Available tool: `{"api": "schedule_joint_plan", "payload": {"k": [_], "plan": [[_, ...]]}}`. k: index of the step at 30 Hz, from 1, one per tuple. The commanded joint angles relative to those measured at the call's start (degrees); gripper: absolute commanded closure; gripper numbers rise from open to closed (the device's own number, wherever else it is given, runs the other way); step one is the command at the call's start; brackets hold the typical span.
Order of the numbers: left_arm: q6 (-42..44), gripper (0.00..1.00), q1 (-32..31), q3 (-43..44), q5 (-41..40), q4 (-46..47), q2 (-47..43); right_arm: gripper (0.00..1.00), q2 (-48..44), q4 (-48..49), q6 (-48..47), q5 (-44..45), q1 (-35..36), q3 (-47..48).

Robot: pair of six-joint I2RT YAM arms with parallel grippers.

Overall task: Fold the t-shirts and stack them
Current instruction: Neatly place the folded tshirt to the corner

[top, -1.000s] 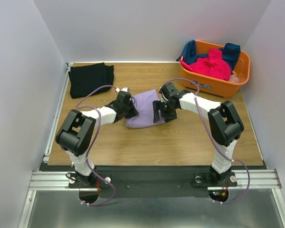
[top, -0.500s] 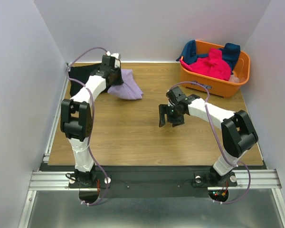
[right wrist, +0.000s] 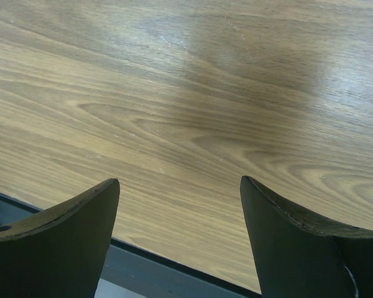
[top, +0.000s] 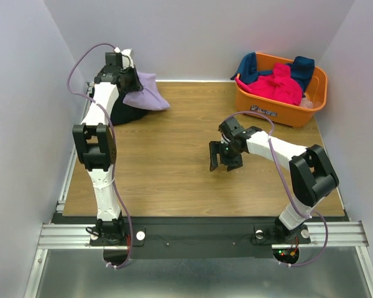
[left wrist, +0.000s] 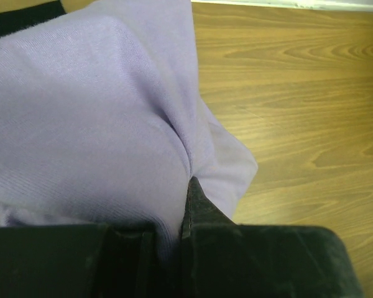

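My left gripper [top: 129, 79] is shut on the folded lavender t-shirt [top: 146, 94] and holds it at the far left corner, over the folded black t-shirt [top: 123, 113]. In the left wrist view the lavender cloth [left wrist: 93, 118] fills the left half of the frame and is pinched between my jaws, with a strip of black shirt [left wrist: 18, 15] at the top left. My right gripper [top: 222, 165] is open and empty above the bare wood at the table's middle; its fingers [right wrist: 68, 242] are wide apart. The hot-pink t-shirt [top: 273, 84] and a dark teal-blue one [top: 301, 67] lie in the basket.
The orange plastic basket [top: 298, 110] stands at the far right corner. The table's near edge [right wrist: 174, 273] shows under my right gripper. Walls close the table on three sides.
My left arm has carried the lavender shirt from the table's middle to the far left corner, over the black shirt. My right gripper has drawn back slightly.
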Motion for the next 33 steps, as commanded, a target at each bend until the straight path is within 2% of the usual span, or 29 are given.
{"api": "schedule_joint_plan", "payload": {"k": [1,9,20,24,28,29,32,33], "plan": [[1.29,1.00,4.61,6.82,5.59,-0.89,0.02,0.16,0.72,0.32,-0.64,-1.63,0.24,1.34],[2.96,1.00,10.25,4.55,8.93,-1.07,0.11,0.16,1.51,0.32,-0.82,-2.33,0.16,1.60],[4.81,1.00,13.77,4.37,9.03,-0.72,3.27,0.16,1.86,0.32,-0.64,-3.74,0.16,1.60],[4.81,1.00,14.04,5.86,6.40,-1.86,5.11,0.16,1.77,0.32,-0.38,-4.18,0.24,1.60],[1.83,0.98,14.83,10.94,-4.55,-4.49,6.96,0.16,0.90,0.23,-0.03,-3.92,0.16,1.25],[0.95,0.76,15.00,11.48,-6.51,-4.50,6.88,0.16,0.72,0.23,0.15,-4.00,0.16,1.16],[-1.16,0.34,15.27,13.06,-14.24,-4.06,6.00,0.16,0.37,0.23,0.23,-3.83,0.16,1.07],[-1.60,0.02,15.27,13.16,-16.18,-3.80,5.65,0.16,0.28,0.23,0.32,-3.83,0.24,1.16]]}}
